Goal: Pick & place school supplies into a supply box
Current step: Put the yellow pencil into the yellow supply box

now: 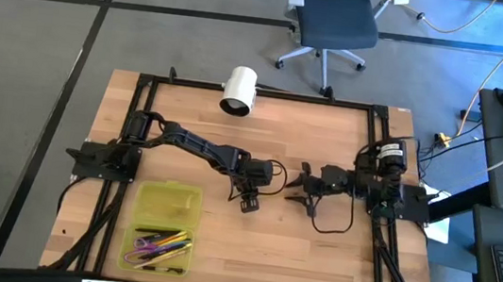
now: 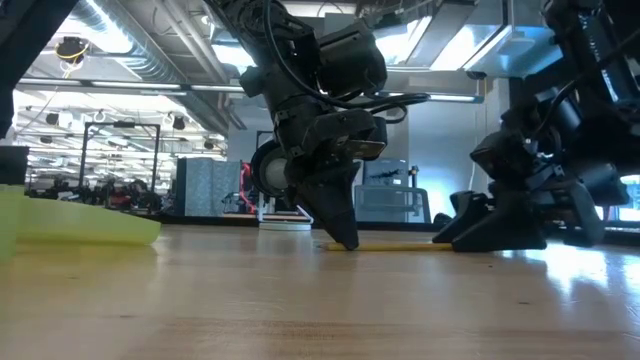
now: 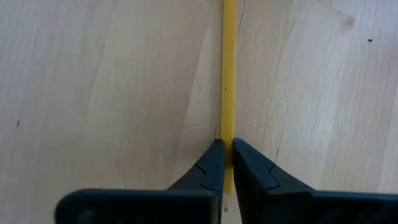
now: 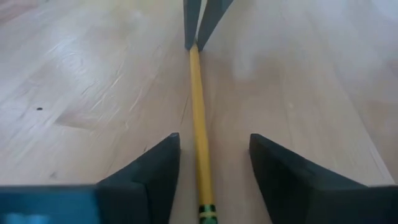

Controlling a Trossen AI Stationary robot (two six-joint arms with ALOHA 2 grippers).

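A yellow pencil (image 3: 229, 74) lies flat on the wooden surface (image 1: 258, 246), well apart from the supply box (image 1: 164, 226), between the two hands. It is judged light, stiff, thin and apt to roll. One end is pinched by the left hand (image 3: 226, 163), whose fingers are closed narrowly on it. The right hand (image 4: 210, 163) is held part-open, its fingers set on either side of the other end without touching it. Pens and purple-handled scissors (image 1: 153, 241) are seen inside the supply box. A white cylinder (image 1: 238, 89) stands far beyond the pencil. Nothing is seen lying between pencil and box.
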